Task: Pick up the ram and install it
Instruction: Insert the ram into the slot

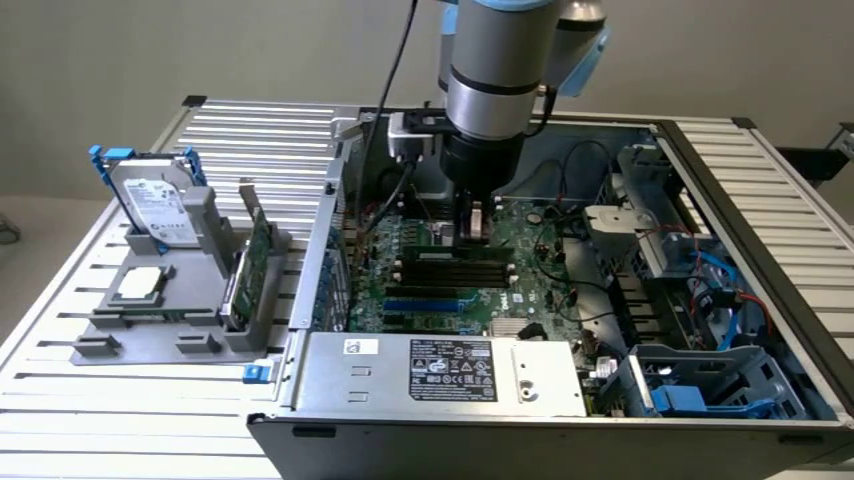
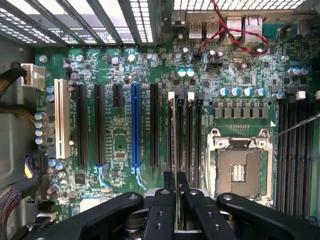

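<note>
We see the gripper reaching down into the open case, its two black fingers drawn close and pinching a thin strip held on edge, which we take to be the ram. Gripping it by its flat faces keeps the contact edge pointing down and free, which a push into a narrow socket needs. In the wrist view the strip runs in line with the slots just under and ahead of the fingertips, long black channels with white latches at their far ends. Whether the stick is already seated in one we cannot tell. The board below the hand is glossy green, crowded with small metal-topped capacitors. To one side of the fingers stand the longer card sockets, one of them blue, and to the other the square socket with its metal frame. Well away from the hand, toward the exterior view's left, a grey fixture props a silver drive and a green card upright, ready for edge grasps, with a flat square chip lying beside them.
</note>
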Robot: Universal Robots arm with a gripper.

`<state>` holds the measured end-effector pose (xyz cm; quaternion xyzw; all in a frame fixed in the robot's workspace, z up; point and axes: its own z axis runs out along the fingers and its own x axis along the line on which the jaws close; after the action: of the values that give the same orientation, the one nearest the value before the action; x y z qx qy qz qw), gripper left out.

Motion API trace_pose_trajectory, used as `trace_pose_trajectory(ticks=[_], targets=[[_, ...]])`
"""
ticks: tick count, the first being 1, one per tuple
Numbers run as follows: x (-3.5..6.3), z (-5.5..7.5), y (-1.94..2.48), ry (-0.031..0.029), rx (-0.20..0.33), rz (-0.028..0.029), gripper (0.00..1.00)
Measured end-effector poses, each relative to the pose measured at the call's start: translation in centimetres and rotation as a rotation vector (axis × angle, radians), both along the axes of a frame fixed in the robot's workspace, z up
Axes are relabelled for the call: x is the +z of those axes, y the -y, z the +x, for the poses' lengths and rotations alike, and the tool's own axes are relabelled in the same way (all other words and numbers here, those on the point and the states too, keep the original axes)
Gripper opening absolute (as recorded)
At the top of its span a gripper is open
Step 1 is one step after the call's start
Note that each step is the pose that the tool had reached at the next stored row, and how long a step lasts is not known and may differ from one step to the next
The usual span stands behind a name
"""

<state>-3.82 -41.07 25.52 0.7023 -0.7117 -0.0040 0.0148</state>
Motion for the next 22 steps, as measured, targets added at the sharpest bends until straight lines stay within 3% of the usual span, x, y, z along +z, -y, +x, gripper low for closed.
trace_pose_trajectory(ticks=[2,5,13,22], targets=[[-0.25,0.0,0.01,0.0058,0.0,-0.0014,0.14],[-0.76,0.0,0.01,0.0088,0.0,-0.0039,0.14],[-1.58,0.0,0.01,0.0091,0.0,-0.0117,0.14],[-2.06,0.0,-0.03,0.009,-0.014,-0.0156,0.14]])
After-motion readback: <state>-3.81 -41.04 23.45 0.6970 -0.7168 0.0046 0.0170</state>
